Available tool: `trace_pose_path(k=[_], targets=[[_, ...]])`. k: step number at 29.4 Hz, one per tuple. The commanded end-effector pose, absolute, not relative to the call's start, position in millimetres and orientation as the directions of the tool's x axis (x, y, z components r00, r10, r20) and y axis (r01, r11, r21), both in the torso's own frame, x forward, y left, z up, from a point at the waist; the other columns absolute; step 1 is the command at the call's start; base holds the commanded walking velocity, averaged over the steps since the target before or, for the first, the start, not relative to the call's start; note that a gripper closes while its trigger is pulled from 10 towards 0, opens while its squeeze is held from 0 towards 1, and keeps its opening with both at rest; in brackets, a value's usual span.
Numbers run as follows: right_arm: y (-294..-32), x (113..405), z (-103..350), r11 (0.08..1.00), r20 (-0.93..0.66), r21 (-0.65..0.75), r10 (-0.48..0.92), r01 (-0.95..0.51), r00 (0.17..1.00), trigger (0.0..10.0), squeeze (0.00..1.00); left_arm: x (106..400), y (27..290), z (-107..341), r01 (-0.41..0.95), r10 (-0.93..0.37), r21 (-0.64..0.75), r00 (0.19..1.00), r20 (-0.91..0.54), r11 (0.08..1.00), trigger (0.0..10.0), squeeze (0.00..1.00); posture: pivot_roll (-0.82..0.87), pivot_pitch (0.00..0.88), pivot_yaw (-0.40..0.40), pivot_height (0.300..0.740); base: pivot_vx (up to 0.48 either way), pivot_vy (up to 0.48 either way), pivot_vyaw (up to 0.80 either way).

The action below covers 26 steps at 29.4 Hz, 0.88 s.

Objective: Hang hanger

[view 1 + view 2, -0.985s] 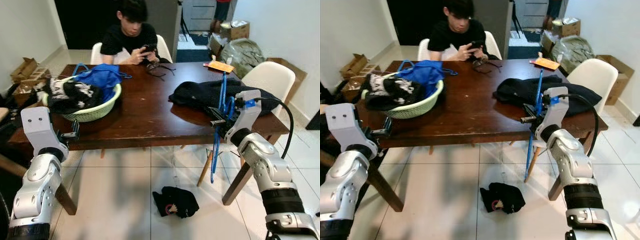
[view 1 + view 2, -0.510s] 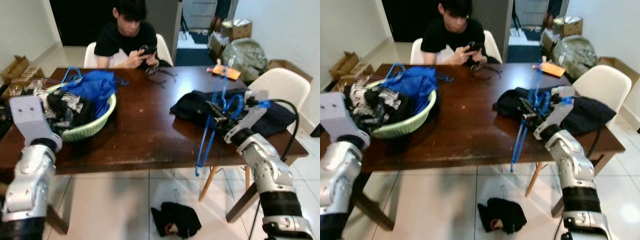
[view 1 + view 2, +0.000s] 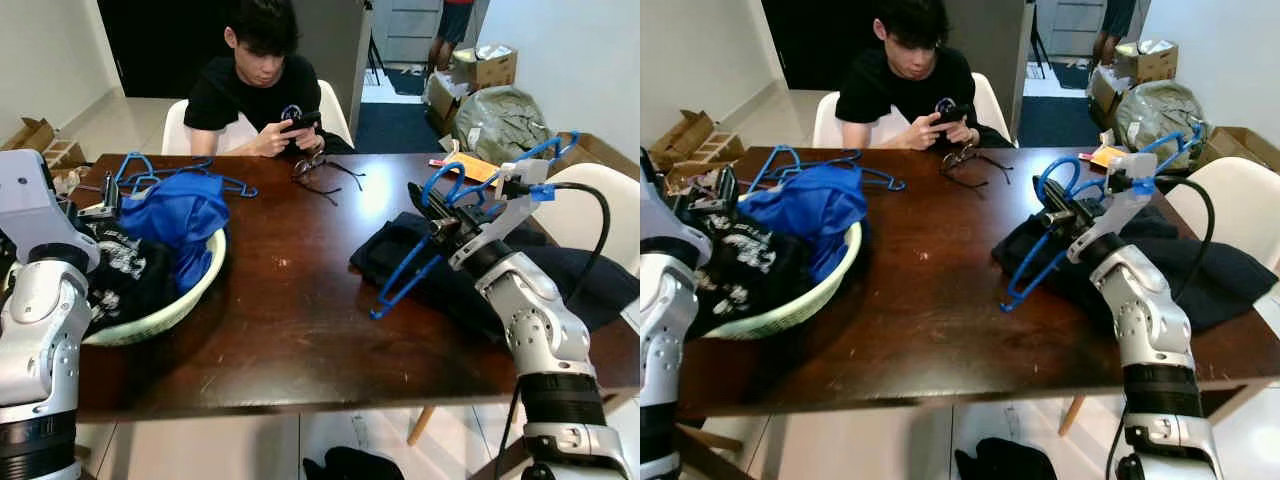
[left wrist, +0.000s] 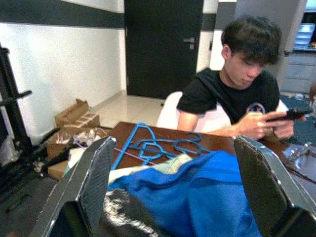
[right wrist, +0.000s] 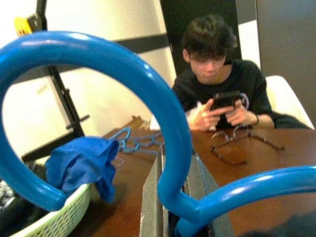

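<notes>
Right gripper (image 3: 437, 224) has lifted the blue hanger (image 3: 420, 255) from beside the worktop (image 3: 290, 300) to above it, fingers clenched near the hook, so it clears the dark garment (image 3: 400, 255). Left gripper (image 4: 173, 197) fingers spread, idle over the laundry basket (image 3: 170, 310).

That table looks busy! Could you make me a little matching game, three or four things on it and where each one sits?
Things:
1. blue hanger
2. blue garment
3. dark jacket
4. phone

Places:
A. in the person's hands
B. draped over the green basket
C. spread on the table by the white chair
D. held by the right gripper

Pairs: 1-D, 2-B, 3-C, 4-A
</notes>
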State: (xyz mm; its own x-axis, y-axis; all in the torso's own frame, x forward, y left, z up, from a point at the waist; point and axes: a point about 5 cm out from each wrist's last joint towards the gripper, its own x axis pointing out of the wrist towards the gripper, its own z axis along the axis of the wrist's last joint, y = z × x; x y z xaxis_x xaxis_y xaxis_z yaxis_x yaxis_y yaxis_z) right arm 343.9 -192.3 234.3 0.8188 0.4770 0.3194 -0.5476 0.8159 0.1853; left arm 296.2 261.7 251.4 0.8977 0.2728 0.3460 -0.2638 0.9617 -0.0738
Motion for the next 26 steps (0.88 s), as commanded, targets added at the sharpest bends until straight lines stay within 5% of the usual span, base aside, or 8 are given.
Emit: trace_pose_path(k=[1, 12, 26], targets=[[-190.8, 344.4, 236.8, 0.807, 0.32, 0.184, 0.49, -0.561, 0.811, 10.0, 0.0, 296.9, 264.6, 250.2, -0.273, 0.285, -0.084, 0.899, 0.332, 0.958, 10.0, 0.0, 0.09, 0.011, -0.022, 0.735, 0.0, 0.0, 0.0], [-183.0, 346.0, 229.8, 0.802, 0.282, 0.154, 0.525, -0.578, 0.803, 10.0, 0.0, 291.0, 285.1, 232.6, -0.405, 0.428, -0.144, 0.875, 0.225, 0.903, 10.0, 0.0, 0.1, 0.006, -0.026, 0.735, 0.262, 0.0, 0.0], [-176.5, 345.1, 221.4, 0.798, 0.234, 0.129, 0.552, -0.589, 0.8, 10.0, 0.0, 270.4, 243.2, 193.5, -0.488, 0.498, -0.153, 0.866, 0.036, 0.859, 10.0, 0.0, 0.11, 0.018, -0.022, 0.735, 0.0, -0.153, 0.0]])
